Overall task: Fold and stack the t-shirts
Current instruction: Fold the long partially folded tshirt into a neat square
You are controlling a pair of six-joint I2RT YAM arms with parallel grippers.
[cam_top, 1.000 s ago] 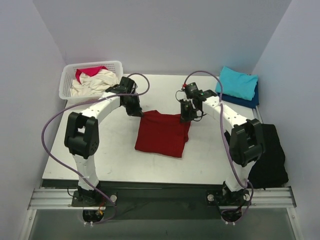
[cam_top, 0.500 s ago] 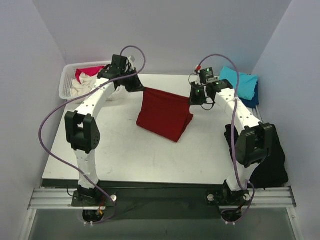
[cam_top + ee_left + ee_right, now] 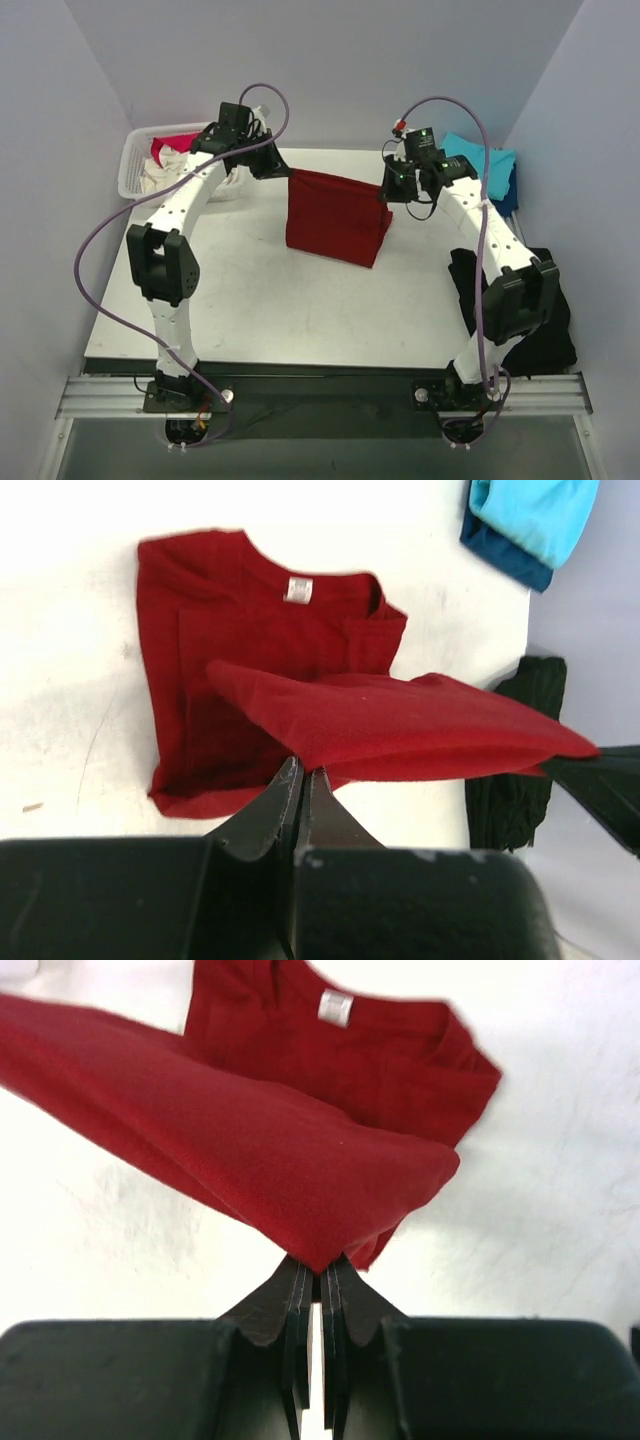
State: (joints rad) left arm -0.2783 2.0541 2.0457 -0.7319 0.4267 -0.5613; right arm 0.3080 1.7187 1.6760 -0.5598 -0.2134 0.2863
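The left gripper [image 3: 284, 173] and right gripper [image 3: 387, 190] each pinch a corner of the dark red t-shirt [image 3: 335, 215], stretching one edge above the table [image 3: 220, 285] while its collar end lies flat.

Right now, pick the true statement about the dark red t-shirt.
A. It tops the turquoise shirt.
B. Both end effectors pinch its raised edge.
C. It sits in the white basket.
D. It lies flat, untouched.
B: the left end effector and right end effector each pinch a corner of the dark red t-shirt, holding that edge above the table.
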